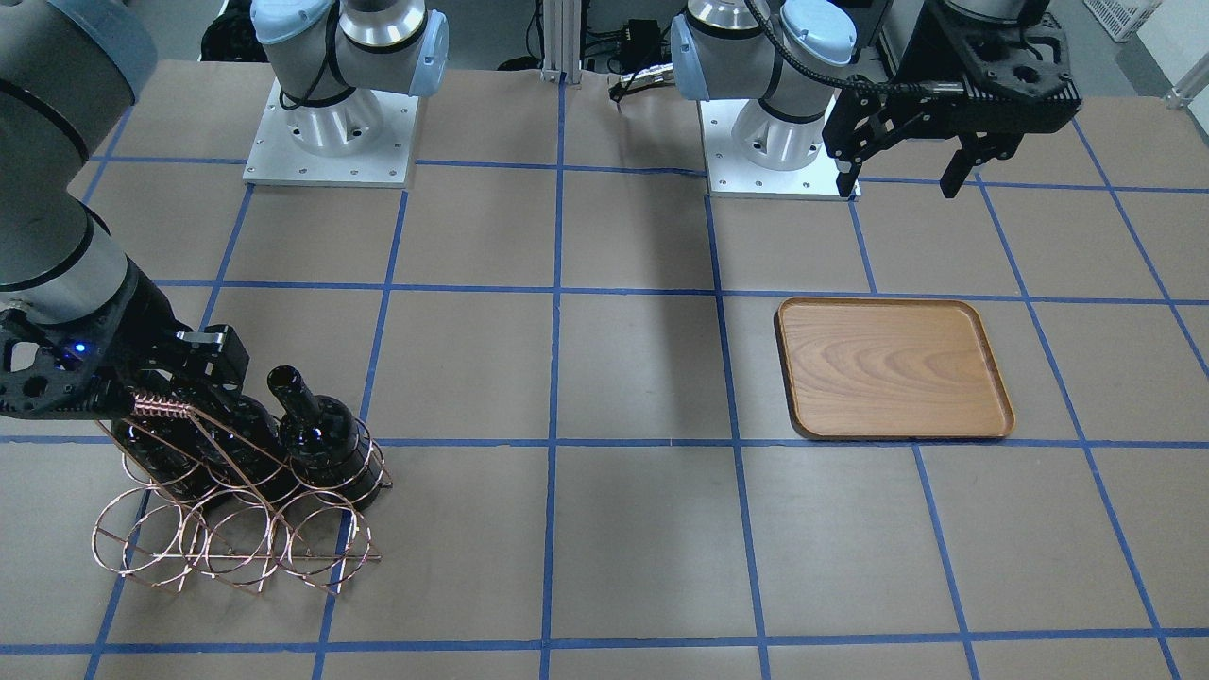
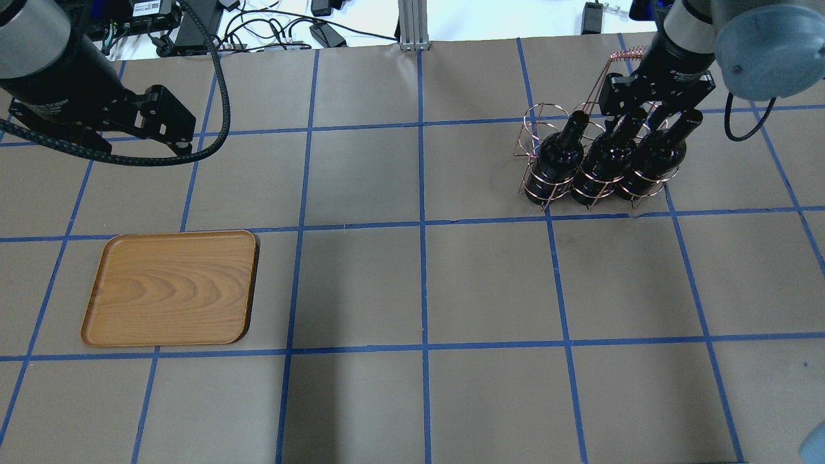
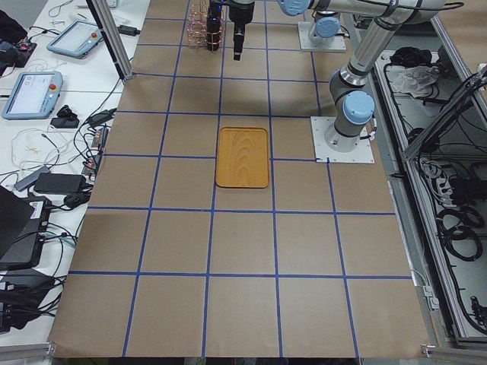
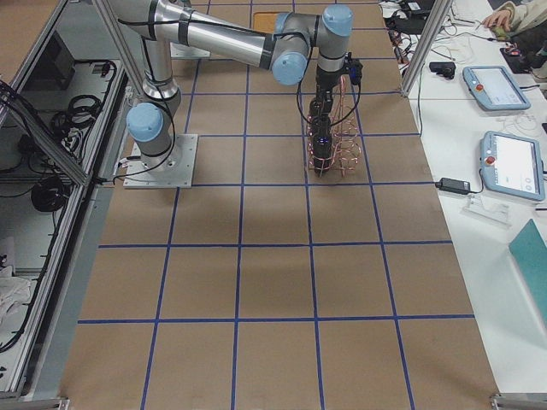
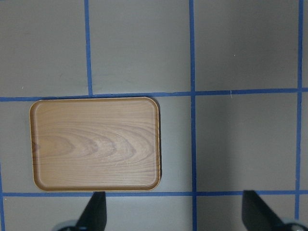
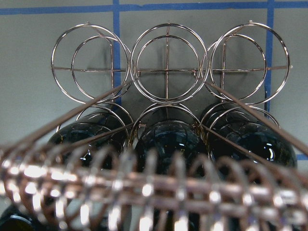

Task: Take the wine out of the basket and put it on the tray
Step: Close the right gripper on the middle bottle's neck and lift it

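I am seeing the middle bottle (image 2: 602,161) standing in the basket (image 6: 167,70), well apart from the tray (image 2: 171,287) on the tabletop (image 2: 419,290). Only the overhead view is showing the right claw (image 2: 635,119) at its neck, and I cannot tell its grip. The left claw (image 1: 897,186) is hanging wide.

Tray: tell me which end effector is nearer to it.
Left. The left end effector hangs open, raised above the table on the tray side. The right end effector is across the table at the basket, among its bottles.
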